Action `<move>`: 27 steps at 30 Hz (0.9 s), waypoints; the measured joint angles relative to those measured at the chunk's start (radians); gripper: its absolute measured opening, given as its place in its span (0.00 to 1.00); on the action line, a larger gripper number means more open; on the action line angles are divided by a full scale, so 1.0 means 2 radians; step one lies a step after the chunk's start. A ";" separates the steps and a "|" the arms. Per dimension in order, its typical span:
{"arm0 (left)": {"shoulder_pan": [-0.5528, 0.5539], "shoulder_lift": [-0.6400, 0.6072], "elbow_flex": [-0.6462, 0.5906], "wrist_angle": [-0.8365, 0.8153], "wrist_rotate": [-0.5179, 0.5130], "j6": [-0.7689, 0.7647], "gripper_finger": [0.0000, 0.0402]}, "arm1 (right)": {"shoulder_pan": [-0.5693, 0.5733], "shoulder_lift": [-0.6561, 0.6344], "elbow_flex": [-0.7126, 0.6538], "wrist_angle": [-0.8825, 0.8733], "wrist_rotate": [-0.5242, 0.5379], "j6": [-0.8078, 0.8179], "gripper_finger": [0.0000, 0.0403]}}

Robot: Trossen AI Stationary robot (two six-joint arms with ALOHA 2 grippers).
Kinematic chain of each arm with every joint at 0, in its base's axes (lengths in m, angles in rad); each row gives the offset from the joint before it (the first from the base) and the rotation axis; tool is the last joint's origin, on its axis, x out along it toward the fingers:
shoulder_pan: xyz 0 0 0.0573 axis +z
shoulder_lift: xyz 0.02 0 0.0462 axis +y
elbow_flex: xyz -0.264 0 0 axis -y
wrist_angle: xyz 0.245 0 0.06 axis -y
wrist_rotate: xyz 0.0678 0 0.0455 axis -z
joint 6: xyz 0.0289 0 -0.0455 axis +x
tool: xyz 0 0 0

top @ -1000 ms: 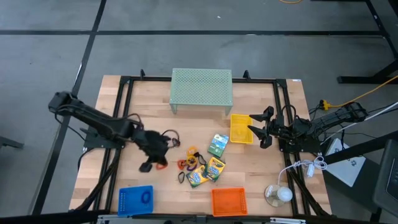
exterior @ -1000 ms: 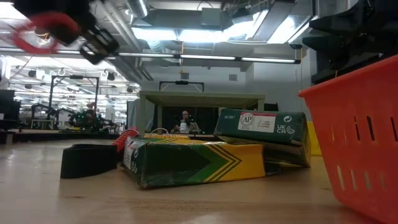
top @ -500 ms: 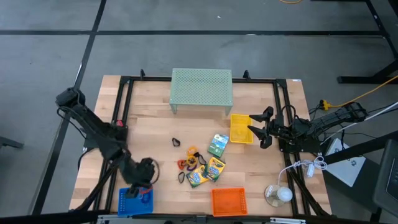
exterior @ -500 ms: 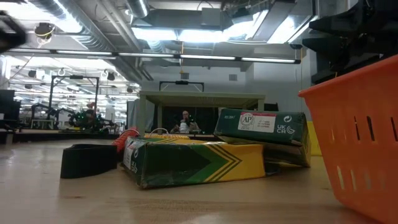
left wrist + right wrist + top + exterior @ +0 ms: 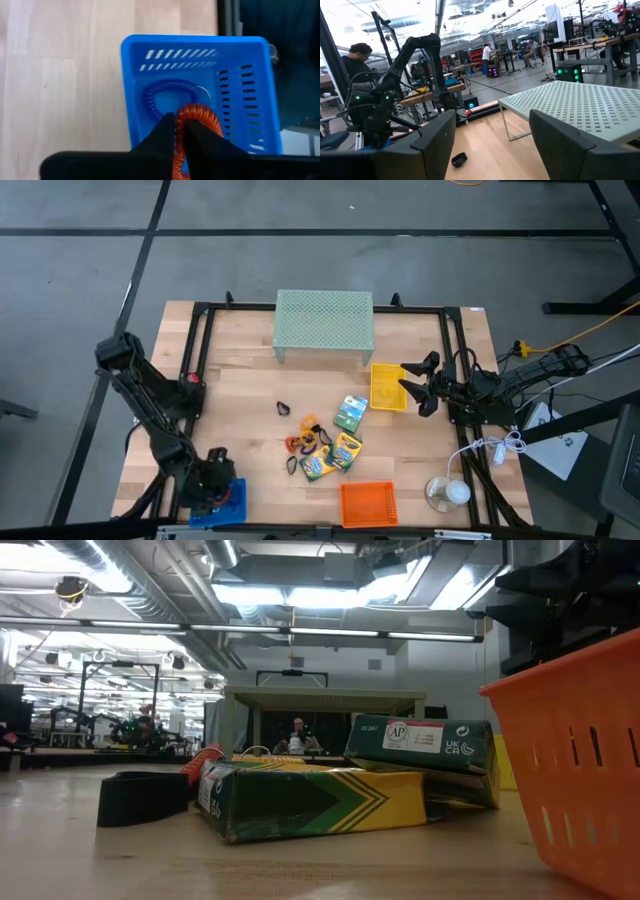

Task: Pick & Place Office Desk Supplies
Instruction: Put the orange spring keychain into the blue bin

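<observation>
Orange ring poised over the blue basket

The left pincer (image 5: pixel 176 131) sits directly above the blue basket (image 5: pixel 135 100) at the counter's (image 5: pixel 250 390) near-left corner, narrow jaws pinching an orange ring (image 5: pixel 192 120) that hangs over a blue ring (image 5: pixel 165 95) already inside. The drop is straight down. The ring's lower part is cut off. The right pincer (image 5: pixel 412 390) waits wide by the yellow basket (image 5: pixel 387 387).

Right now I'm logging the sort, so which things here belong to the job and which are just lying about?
Job:
orange ring held by left gripper
blue basket
crayon boxes
black clip
orange basket
yellow basket

Lying about:
green mesh riser
white bulb
</observation>
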State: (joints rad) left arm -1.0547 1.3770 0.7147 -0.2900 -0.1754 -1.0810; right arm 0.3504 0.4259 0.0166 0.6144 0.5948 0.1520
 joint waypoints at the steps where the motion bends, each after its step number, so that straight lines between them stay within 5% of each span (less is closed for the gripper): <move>1: 0.001 0.002 0.000 0.000 0.001 -0.002 0.10 | 0.000 0.000 0.000 0.000 0.000 0.001 0.63; 13: 0.002 -0.034 0.000 -0.007 -0.012 0.002 0.33 | 0.000 0.000 0.000 -0.001 -0.004 0.004 0.63; 22: 0.040 -0.103 0.000 0.003 -0.172 0.204 0.35 | 0.000 0.000 0.000 -0.001 -0.004 0.003 0.63; 27: 0.125 -0.097 -0.001 0.003 -0.191 0.306 0.35 | 0.000 0.000 0.000 -0.002 -0.004 0.005 0.63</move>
State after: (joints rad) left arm -0.8057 1.1820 0.7131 -0.2840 -0.5571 -0.4681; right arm 0.3501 0.4259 0.0166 0.6113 0.5869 0.1615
